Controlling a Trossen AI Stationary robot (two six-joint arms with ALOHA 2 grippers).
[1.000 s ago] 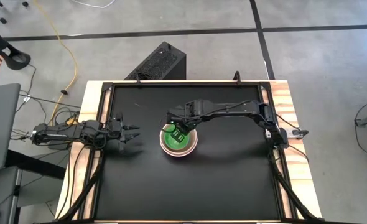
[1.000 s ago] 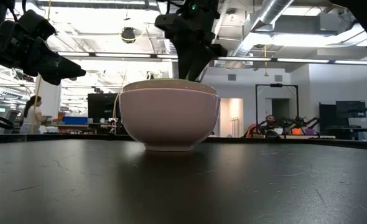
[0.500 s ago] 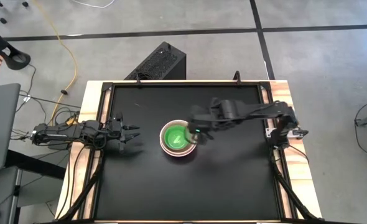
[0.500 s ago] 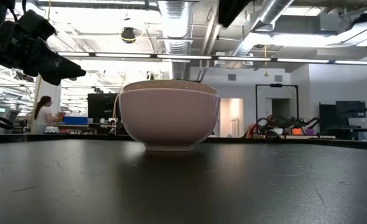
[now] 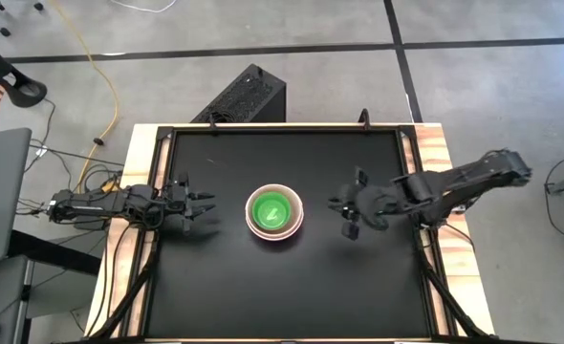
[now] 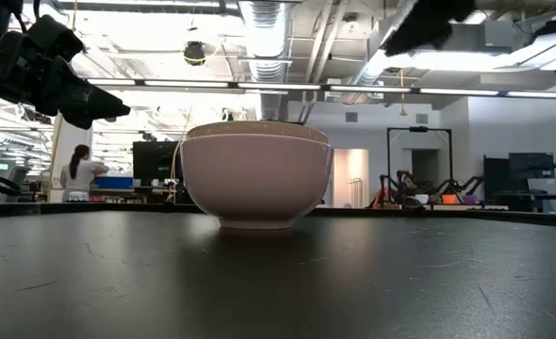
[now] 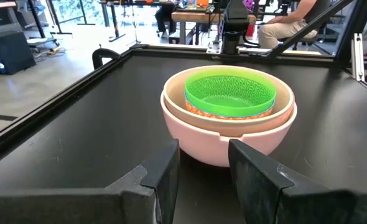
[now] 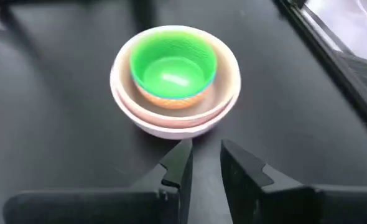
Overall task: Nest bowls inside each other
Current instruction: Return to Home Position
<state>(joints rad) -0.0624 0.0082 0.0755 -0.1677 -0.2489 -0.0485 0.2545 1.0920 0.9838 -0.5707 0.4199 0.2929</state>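
The bowls stand nested in one stack (image 5: 275, 212) at the table's middle. The bright green bowl (image 8: 171, 62) sits innermost, an orange-tinted rim (image 7: 219, 112) shows under it, then a beige bowl (image 7: 283, 102), and the pale pink outer bowl (image 7: 224, 142) rests by its foot on the table. My right gripper (image 5: 345, 218) hangs above the table to the right of the stack, clear of it, with a narrow gap between its fingers (image 8: 205, 152) and nothing in it. My left gripper (image 5: 208, 207) waits open left of the stack, pointing at it (image 7: 202, 149).
The black tabletop (image 5: 358, 277) has a raised dark frame and wooden side strips (image 5: 449, 162). A black box (image 5: 249, 96) stands on the floor beyond the far edge. In the low view a person (image 6: 78, 174) shows far off in the room.
My right gripper has drawn back from over the bowl stack toward the table's right edge, turning as it went. The green bowl stays nested in the stack, which has not moved.
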